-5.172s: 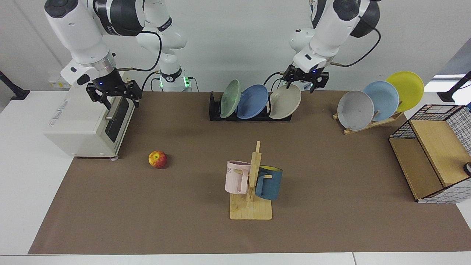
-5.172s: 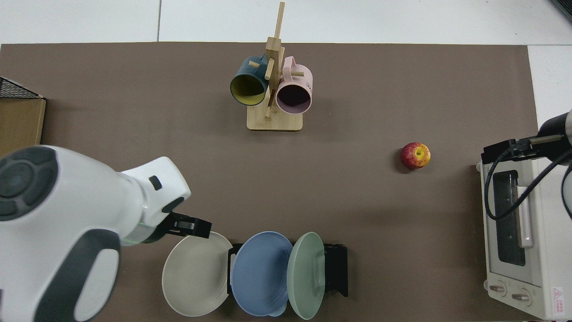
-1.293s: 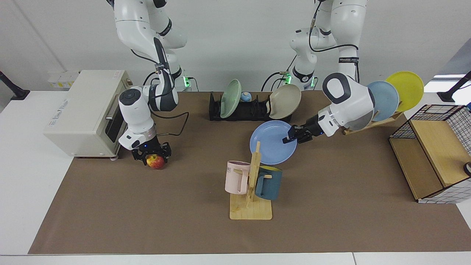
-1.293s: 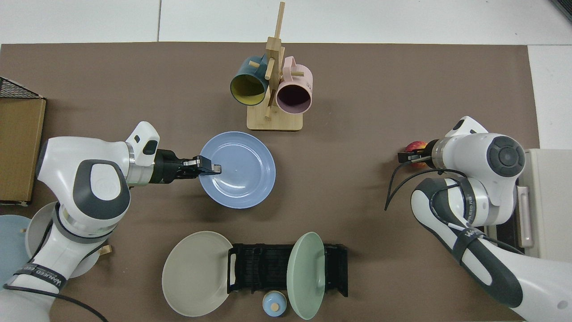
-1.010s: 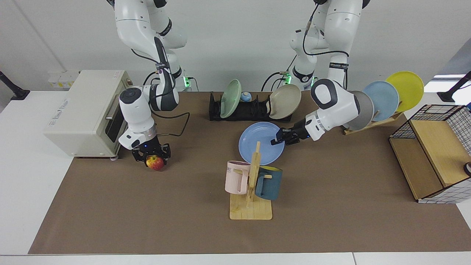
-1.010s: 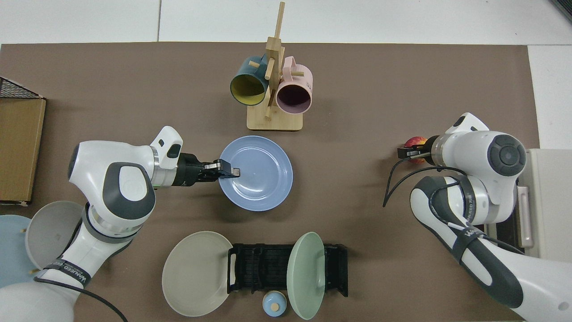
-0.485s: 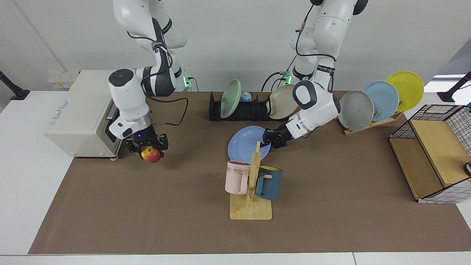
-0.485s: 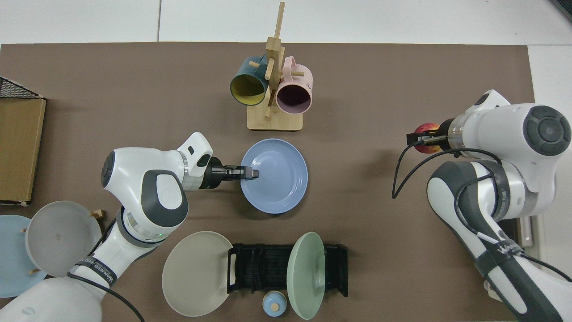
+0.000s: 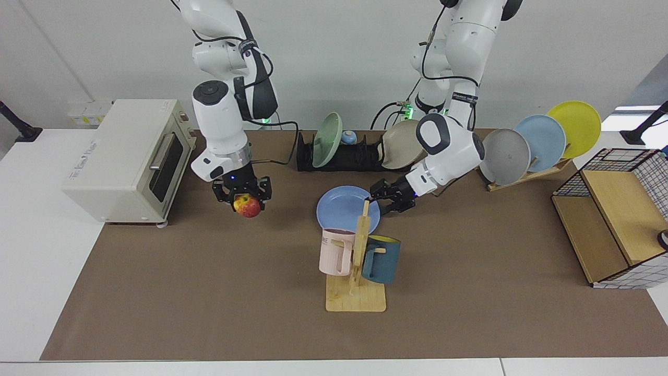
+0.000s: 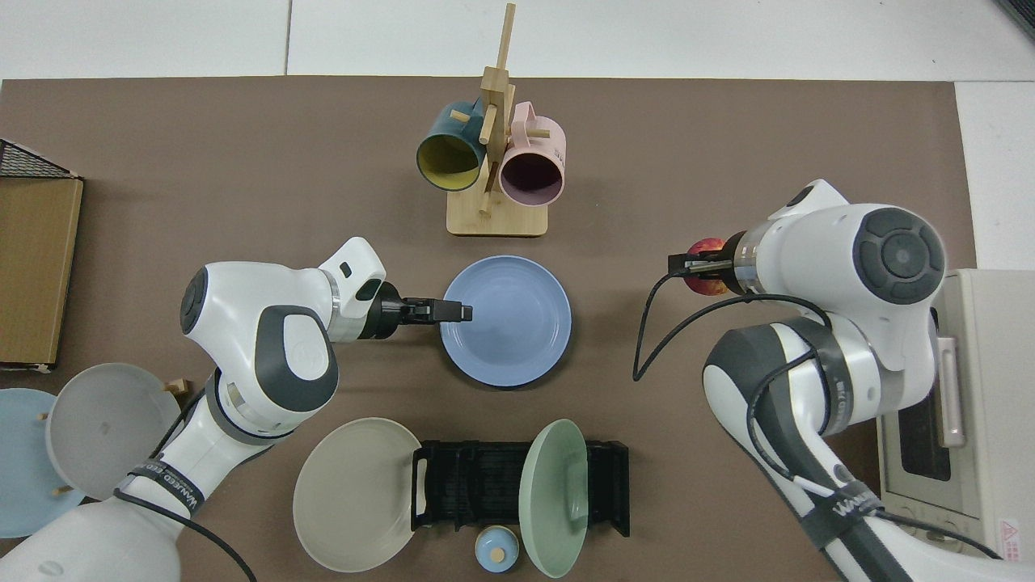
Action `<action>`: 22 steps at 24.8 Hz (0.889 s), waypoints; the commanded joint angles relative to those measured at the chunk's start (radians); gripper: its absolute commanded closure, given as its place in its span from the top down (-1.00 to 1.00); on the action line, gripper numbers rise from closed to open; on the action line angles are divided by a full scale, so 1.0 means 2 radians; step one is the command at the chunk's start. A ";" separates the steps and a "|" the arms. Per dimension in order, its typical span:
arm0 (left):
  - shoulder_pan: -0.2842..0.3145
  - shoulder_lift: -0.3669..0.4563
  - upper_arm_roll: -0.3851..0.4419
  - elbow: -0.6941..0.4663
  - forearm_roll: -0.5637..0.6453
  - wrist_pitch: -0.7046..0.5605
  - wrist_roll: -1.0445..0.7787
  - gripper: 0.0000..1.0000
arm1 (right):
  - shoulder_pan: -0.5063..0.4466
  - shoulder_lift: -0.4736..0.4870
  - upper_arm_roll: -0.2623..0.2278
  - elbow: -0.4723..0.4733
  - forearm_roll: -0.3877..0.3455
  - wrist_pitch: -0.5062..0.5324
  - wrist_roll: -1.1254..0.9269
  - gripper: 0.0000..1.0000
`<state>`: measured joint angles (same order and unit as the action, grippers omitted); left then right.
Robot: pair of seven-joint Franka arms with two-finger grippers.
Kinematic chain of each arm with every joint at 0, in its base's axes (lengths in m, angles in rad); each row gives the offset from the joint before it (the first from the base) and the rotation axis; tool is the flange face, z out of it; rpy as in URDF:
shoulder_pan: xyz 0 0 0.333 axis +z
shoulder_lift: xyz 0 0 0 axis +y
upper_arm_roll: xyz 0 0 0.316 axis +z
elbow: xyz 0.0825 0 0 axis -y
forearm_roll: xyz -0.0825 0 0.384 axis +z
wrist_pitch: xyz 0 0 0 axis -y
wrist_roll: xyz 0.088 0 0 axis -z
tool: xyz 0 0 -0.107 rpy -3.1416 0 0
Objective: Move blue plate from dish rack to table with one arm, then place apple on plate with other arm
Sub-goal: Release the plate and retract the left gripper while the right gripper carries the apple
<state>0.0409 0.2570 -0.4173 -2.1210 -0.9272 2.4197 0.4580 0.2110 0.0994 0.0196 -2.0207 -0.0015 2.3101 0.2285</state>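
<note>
Counter (image 9: pixel 469 292) carries the whole scene, and the task stands between its two steps.

The left arm reaches out low from the far side. The right arm hangs over the open mat beside the toaster oven (image 9: pixel 125 156).

The rack (image 9: pixel 360 156) at the far edge has an empty slot in its middle, with a green plate and a beige plate at its ends.

The plate (image 9: pixel 339 209) is out of it and appears to lie flat on the counter, just beyond the mug stand (image 9: pixel 356 292), whose post hides part of the near rim.

The apple (image 9: pixel 247 205) is up off the counter, well apart from the plate, clamped between the fingers of the right gripper (image 9: pixel 243 199), which points straight down.

The left gripper (image 9: pixel 377 201) sits at the plate's rim with its fingers seemingly parted, one above the edge, so the plate looks let go.

By my reading, the plate step is nearly done and the apple step is under way. Next, the left arm needs to draw back clear of the rim. The right arm must carry the apple across, lower it onto the plate's middle and release gently, since a round apple may roll on so shallow a dish.
</note>
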 commanded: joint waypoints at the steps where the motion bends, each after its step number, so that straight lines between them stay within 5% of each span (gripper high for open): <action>1: -0.003 -0.033 0.015 0.000 0.067 -0.035 -0.062 0.63 | 0.020 -0.007 0.001 -0.004 0.021 -0.006 0.020 -1.00; 10: -0.004 -0.086 0.062 0.091 0.281 -0.234 -0.202 0.65 | 0.069 0.006 0.001 -0.004 0.048 0.005 0.042 -1.00; 14: -0.004 -0.118 0.081 0.136 0.355 -0.297 -0.219 0.96 | 0.098 0.013 0.000 -0.002 0.047 0.012 0.065 -1.00; 22: -0.004 -0.103 0.101 0.297 0.456 -0.449 -0.225 0.97 | 0.177 0.075 -0.003 0.037 0.038 0.053 0.164 -1.00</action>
<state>0.0439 0.0107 -0.2233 -1.6599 -0.1009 1.6123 0.0278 0.4912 0.1589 0.0246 -2.0182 0.0790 2.3789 0.4357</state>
